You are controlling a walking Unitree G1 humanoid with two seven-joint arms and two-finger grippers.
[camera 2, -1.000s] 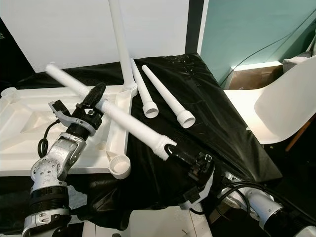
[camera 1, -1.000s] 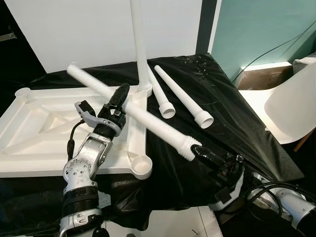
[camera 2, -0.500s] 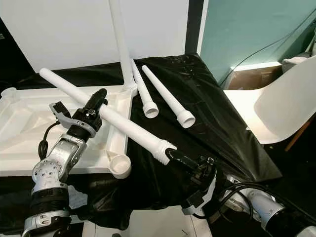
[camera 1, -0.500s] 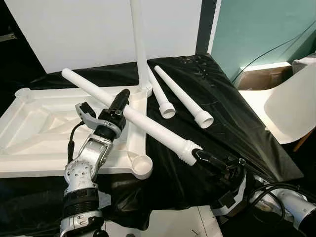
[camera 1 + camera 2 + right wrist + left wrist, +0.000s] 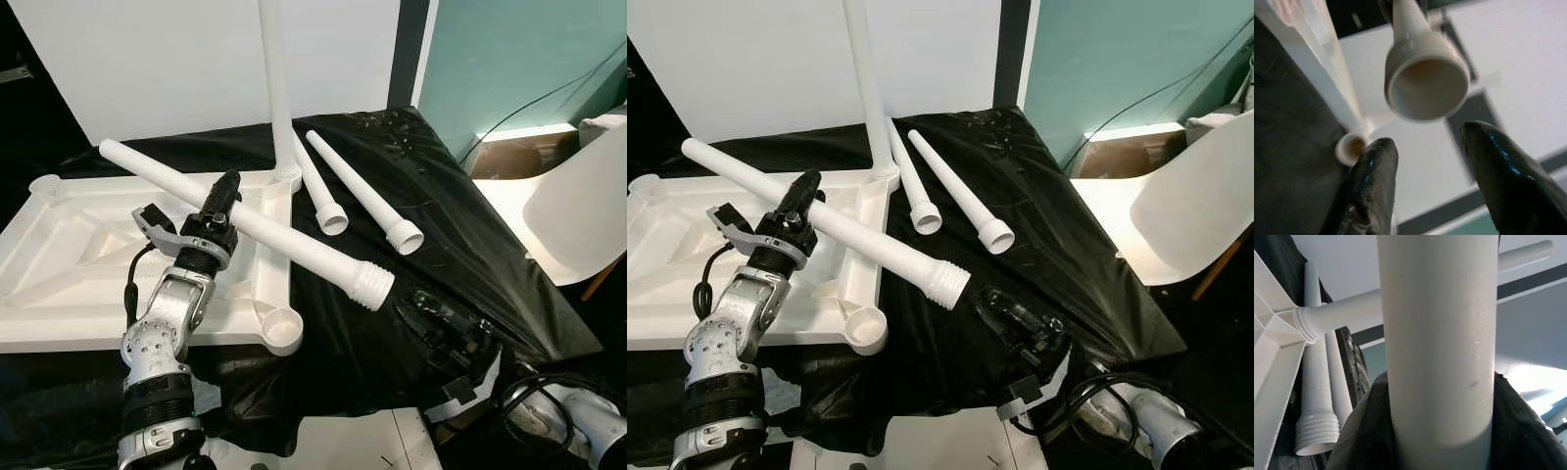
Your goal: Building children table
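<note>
Left eye view: the left gripper [image 5: 217,201] grasps a white table leg [image 5: 284,242] slanting above the upturned white tabletop [image 5: 59,245]. Beside that tabletop, the right gripper [image 5: 411,299] hovers released above black sheeting [image 5: 460,225].

Right wrist view: parted fingers [image 5: 1374,171] flank the leg's threaded end [image 5: 1425,81] without touching it.

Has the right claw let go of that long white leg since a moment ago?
Yes. The right claw has drawn back from the leg's threaded end, fingers apart.
</note>
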